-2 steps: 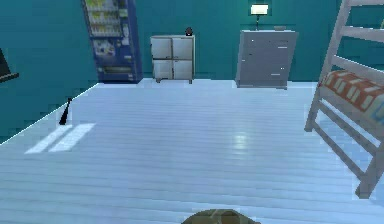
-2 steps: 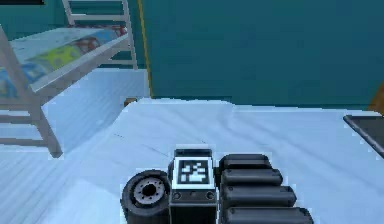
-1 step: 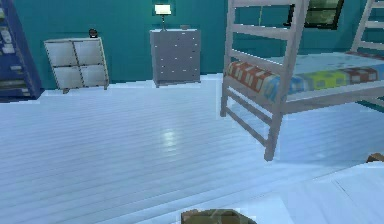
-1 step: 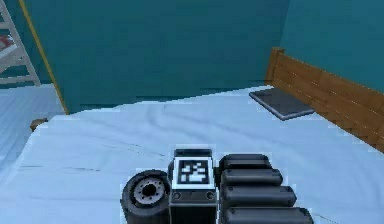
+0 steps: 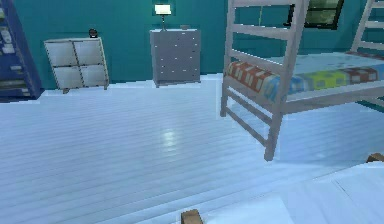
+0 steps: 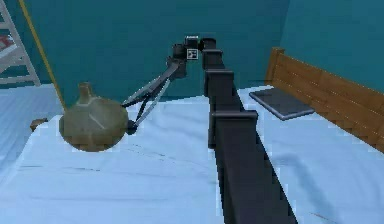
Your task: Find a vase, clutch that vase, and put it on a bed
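My end effector (image 6: 129,115) is closed on the vase (image 6: 90,125) and holds it. Lower slowly; seat it upright on the bed (image 6: 150,178).

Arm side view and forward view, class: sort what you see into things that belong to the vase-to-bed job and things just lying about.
Job in hand: brown vase; hand; pale-sheeted bed.
Lying about: dark flat slab on that bed; grey dresser; small lamp; white cube shelf.
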